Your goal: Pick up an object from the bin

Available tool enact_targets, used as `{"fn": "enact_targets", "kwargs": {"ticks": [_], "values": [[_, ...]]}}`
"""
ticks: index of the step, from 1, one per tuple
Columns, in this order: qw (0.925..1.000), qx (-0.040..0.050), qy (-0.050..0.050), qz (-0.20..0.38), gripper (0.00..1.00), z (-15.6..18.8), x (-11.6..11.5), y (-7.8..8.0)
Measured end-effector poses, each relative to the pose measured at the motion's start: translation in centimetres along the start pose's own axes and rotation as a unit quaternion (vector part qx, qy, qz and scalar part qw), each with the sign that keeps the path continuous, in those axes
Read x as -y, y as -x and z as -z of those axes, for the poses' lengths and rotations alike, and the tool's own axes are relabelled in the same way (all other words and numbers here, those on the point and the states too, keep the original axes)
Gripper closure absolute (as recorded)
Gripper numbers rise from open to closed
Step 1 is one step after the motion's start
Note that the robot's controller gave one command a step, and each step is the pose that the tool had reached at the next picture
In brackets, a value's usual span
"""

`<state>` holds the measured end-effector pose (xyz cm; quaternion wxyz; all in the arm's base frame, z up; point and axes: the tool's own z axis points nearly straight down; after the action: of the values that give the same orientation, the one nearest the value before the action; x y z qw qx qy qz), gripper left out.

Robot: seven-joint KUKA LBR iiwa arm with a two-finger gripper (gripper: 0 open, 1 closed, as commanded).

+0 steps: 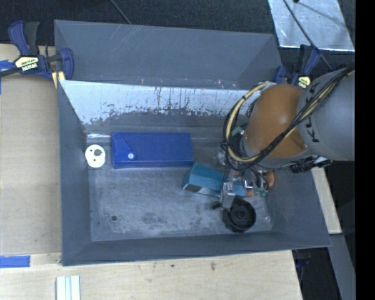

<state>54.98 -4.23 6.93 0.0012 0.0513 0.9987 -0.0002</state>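
Pincer (235, 191) sits low at the right end of the bin (144, 216), between a teal block (202, 179) and a black round disc (239, 217) — apart or together cannot be told. Risk: crowding — it may nudge the block aside or snag both.

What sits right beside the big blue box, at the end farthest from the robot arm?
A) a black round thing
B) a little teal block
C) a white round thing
C: the white round thing lies just off the far end of the big blue box, while the black round thing and the little teal block lie over by the arm.
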Motion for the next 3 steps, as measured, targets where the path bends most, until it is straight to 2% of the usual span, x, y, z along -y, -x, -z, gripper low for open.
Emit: {"fn": "enact_targets", "kwargs": {"ticks": [1, 2, 3], "values": [[1.0, -0.0005, 0.001, -0.003, 0.0, -0.53, 0.29, 0.48], [1.0, -0.0006, 0.0, 0.0, 1.0, -0.09, 0.1, -0.04], [1.0, -0.0006, 0.0, 0.0, 1.0, -0.09, 0.1, -0.04]]}}
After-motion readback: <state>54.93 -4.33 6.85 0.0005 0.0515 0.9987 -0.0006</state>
